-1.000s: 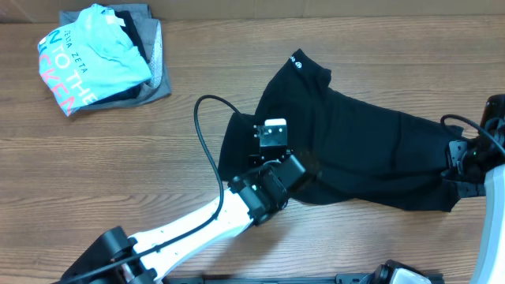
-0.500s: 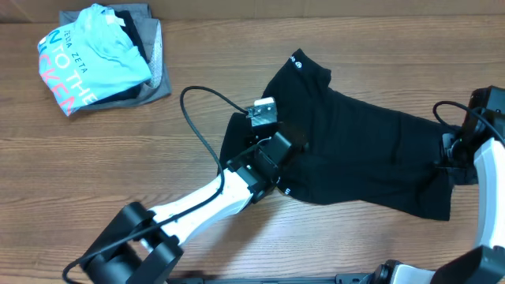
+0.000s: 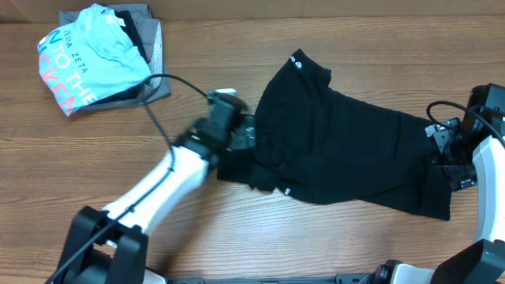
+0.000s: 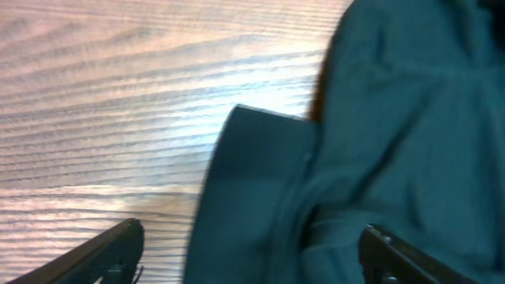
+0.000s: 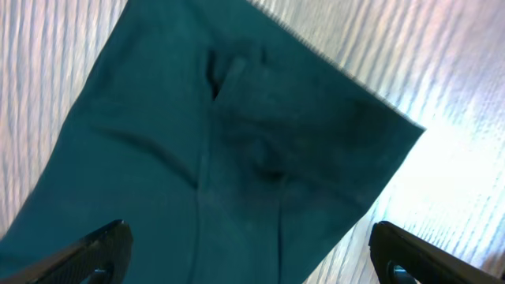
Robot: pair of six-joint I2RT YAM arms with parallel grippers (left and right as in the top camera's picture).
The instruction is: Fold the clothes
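Clothes (image 3: pixel 347 150) here means 1 black T-shirt. It lies on the table (image 3: pixel 79 173), from the middle out to the right side. A sleeve, with a small white logo (image 3: pixel 293 59), points to the far edge.

A second ago both arms were pinching the shirt. The left end effector (image 4: pixel 252 252) sat on the left part of it, about midway between the front and far edges. The right end effector (image 5: pixel 252 252) was at the end on the right. Now both have let go. The left one has moved off to the left edge of the shirt. Its 2 fingers are spread wide with cloth lying loose below them, and nothing is held. The right one hangs over the corner of the shirt on the right, also spread wide and holding nothing.

The front left part of the shirt now lies folded over, and a second small white mark (image 3: pixel 286 189) shows there. So I think 1 fold has just been put down and left to rest. The shirt looks long and a bit bumpy, so more folds are likely needed.

The light blue tee (image 3: pixel 91 59) and the grey folded garments (image 3: pixel 160 75) sit in the far left corner, well apart from the shirt.
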